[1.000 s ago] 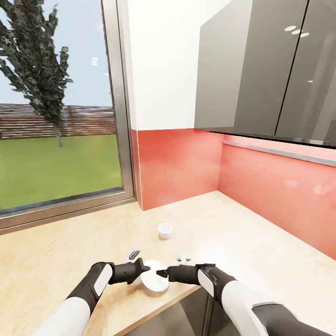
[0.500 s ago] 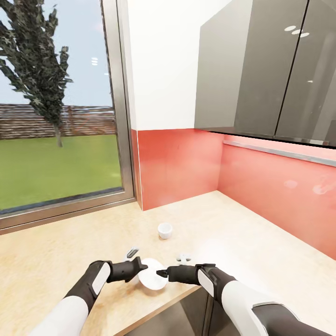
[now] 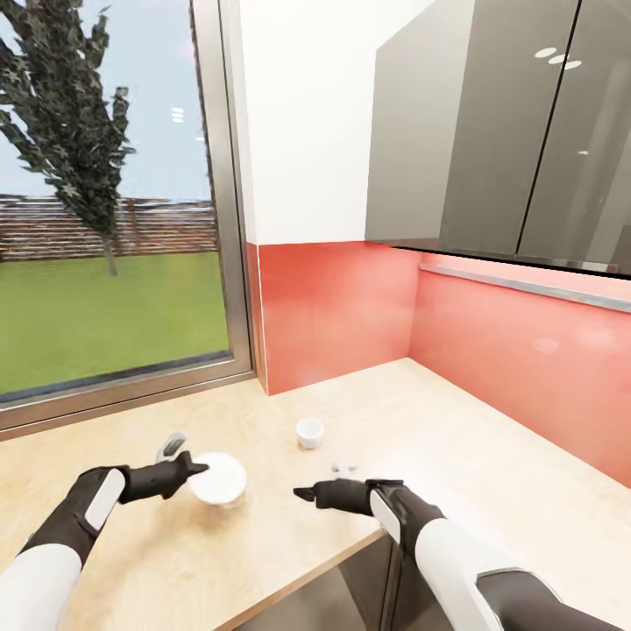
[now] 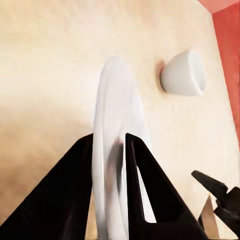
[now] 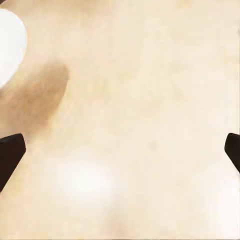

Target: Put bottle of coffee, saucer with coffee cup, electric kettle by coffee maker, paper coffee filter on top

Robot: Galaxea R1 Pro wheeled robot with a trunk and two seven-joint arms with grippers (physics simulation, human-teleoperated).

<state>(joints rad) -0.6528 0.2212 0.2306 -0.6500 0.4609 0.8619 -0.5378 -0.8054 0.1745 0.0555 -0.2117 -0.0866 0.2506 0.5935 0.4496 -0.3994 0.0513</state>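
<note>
On the pale wooden worktop [image 3: 456, 438], the left gripper [image 3: 194, 469] pinches the stiff, light, likely slippery saucer [image 3: 217, 478] by its rim, while the right gripper [image 3: 302, 493] hangs released.

A tall window [image 3: 114, 219] with a grey metal frame [image 3: 230, 193] looks out on a dark evergreen tree [image 3: 61, 114], a green lawn [image 3: 105, 315] and a brown fence [image 3: 105, 230] under a pale sky. A white wall [image 3: 307, 123] stands beside it, with a red backsplash [image 3: 350, 307] below. Glossy grey cabinets [image 3: 499, 123] hang above the backsplash, their doors reflecting ceiling lights.
</note>
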